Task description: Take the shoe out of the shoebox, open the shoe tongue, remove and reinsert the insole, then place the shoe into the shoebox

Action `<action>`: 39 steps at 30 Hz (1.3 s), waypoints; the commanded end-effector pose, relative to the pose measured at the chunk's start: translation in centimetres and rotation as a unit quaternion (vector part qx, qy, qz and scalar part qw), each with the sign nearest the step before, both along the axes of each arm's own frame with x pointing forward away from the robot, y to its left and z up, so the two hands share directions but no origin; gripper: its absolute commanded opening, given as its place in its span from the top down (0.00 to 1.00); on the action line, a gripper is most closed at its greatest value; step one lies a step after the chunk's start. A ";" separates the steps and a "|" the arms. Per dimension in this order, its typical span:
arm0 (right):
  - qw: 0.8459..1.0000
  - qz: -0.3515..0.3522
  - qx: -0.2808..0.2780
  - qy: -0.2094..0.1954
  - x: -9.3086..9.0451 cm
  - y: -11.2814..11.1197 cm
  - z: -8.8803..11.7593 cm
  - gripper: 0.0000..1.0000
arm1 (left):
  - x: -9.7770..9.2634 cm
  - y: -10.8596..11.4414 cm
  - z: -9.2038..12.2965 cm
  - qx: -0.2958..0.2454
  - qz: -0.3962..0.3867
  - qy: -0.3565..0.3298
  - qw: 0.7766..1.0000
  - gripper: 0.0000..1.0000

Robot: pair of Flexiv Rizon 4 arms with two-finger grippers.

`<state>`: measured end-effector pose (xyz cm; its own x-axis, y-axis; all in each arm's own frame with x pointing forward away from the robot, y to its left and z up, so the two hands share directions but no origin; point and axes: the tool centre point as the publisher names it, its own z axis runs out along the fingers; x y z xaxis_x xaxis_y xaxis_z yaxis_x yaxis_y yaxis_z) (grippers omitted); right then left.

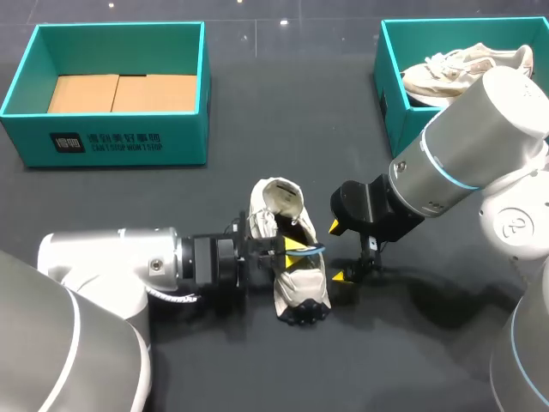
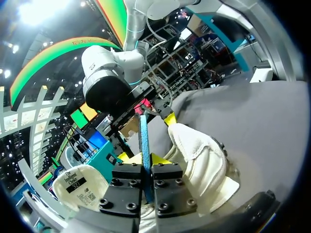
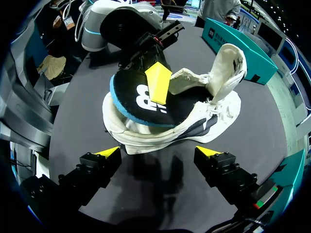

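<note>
On the dark counter (image 1: 257, 112), the left claw (image 2: 144, 158) is pinching the black, blue-rimmed foam insole (image 3: 141, 99) partly out of the cream fabric sneaker (image 1: 302, 287), while the spread right claw (image 3: 159, 151) is hovering alongside, probably needed next to steady the sneaker.

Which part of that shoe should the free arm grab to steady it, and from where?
Likely the end of the shoe under the raised tongue, approached from the open right gripper, fingers across its width. That end is bare; the insole, pinched by the left gripper, covers the other end.
</note>
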<state>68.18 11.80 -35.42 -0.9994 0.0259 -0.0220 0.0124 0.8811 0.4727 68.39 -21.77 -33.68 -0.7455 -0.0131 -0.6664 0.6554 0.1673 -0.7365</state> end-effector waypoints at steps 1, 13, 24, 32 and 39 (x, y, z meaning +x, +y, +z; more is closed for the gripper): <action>1.000 -0.001 0.000 -0.001 -0.1 0.0 -0.1 0.00 | 1.0 -0.2 -0.8 0.008 0.002 0.003 1.000 1.00; 1.000 -0.001 0.000 -0.001 -0.1 0.0 -0.1 0.00 | 1.0 0.3 -0.8 0.006 -0.005 0.019 1.000 0.82; 1.000 -0.001 0.000 -0.001 -0.1 0.0 -0.1 0.00 | -0.1 0.3 0.6 -0.016 -0.019 0.021 0.999 0.67; 1.000 -0.001 0.000 -0.001 -0.1 0.0 -0.1 0.00 | -1.6 0.1 1.8 -0.029 -0.039 0.012 0.999 0.66; 1.000 -0.001 0.000 -0.001 -0.1 0.0 -0.1 0.00 | -2.2 -0.4 2.1 -0.023 -0.049 0.003 0.999 0.71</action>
